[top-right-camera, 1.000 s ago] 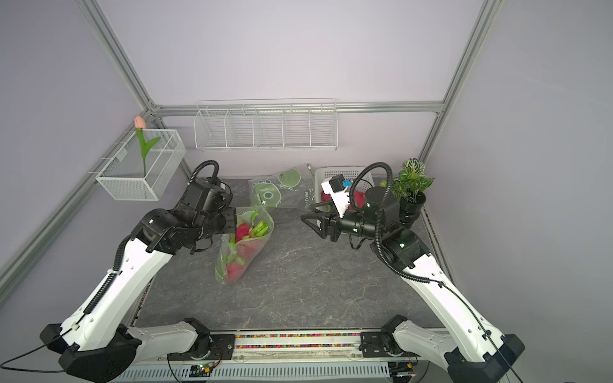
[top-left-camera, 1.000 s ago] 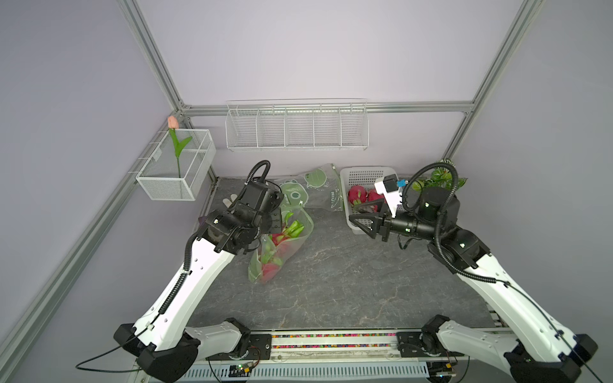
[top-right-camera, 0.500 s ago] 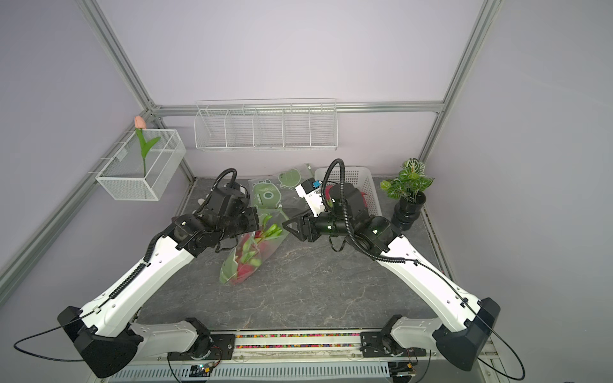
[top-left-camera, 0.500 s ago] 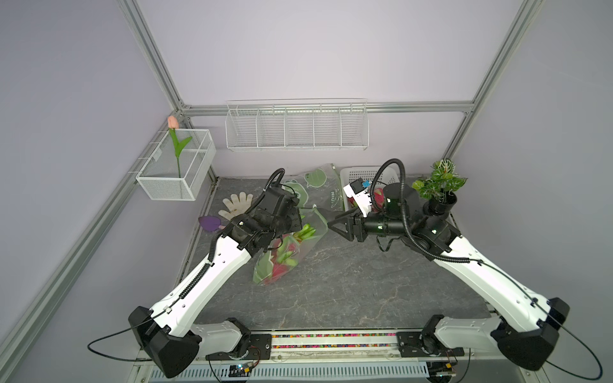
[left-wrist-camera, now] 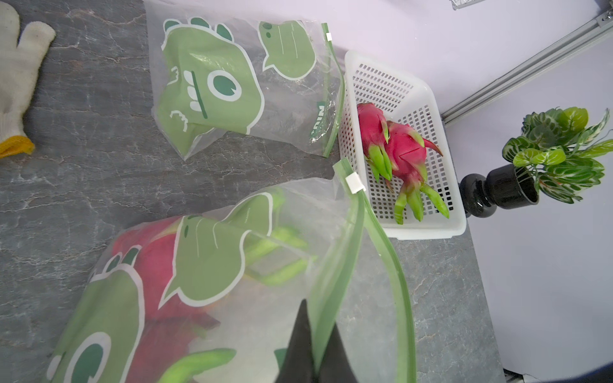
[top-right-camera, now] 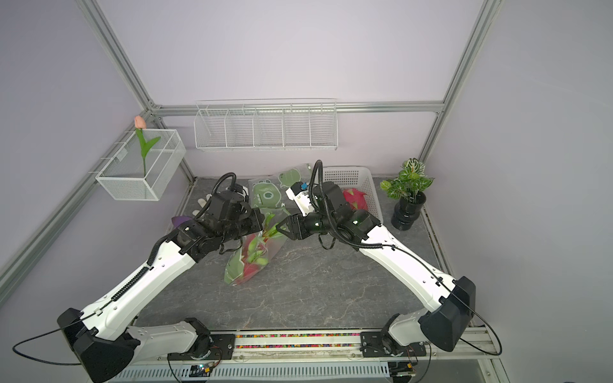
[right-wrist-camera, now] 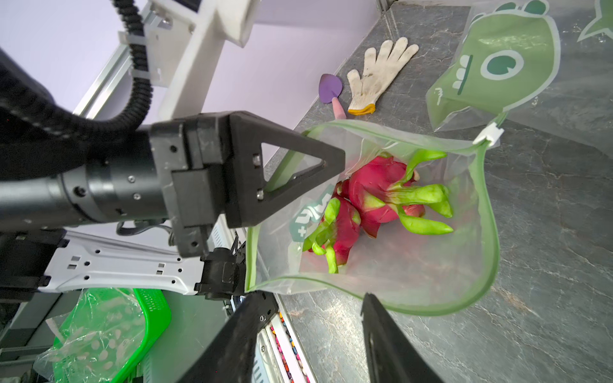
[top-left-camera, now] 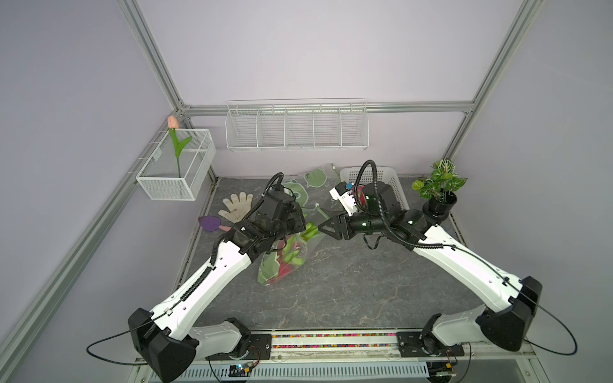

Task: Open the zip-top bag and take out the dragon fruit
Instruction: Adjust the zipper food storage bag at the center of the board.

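Note:
The zip-top bag (top-left-camera: 288, 255) (top-right-camera: 255, 255), clear with green dinosaur prints, lies mid-table with its mouth lifted and gaping. My left gripper (left-wrist-camera: 319, 315) is shut on the bag's green zip rim (right-wrist-camera: 282, 172). Two magenta dragon fruit (right-wrist-camera: 374, 185) (right-wrist-camera: 345, 228) with green scales lie inside it. My right gripper (right-wrist-camera: 315, 298) (top-left-camera: 320, 227) stands open just outside the bag's mouth, nothing between its fingers. Two more dragon fruit (left-wrist-camera: 404, 149) (top-right-camera: 353, 195) lie in the white perforated basket (left-wrist-camera: 381, 83) behind.
A second, flat zip bag (left-wrist-camera: 215, 86) lies at the back beside the basket. A white glove (top-left-camera: 237, 205) and purple trowel (top-left-camera: 209, 223) sit back left, a potted plant (top-left-camera: 439, 185) back right. Wire baskets (top-left-camera: 295, 126) (top-left-camera: 175, 165) hang on the walls.
My right gripper has swung left from the white basket to the bag's mouth. The left arm has carried the bag's rim rightward, toward the table's middle.

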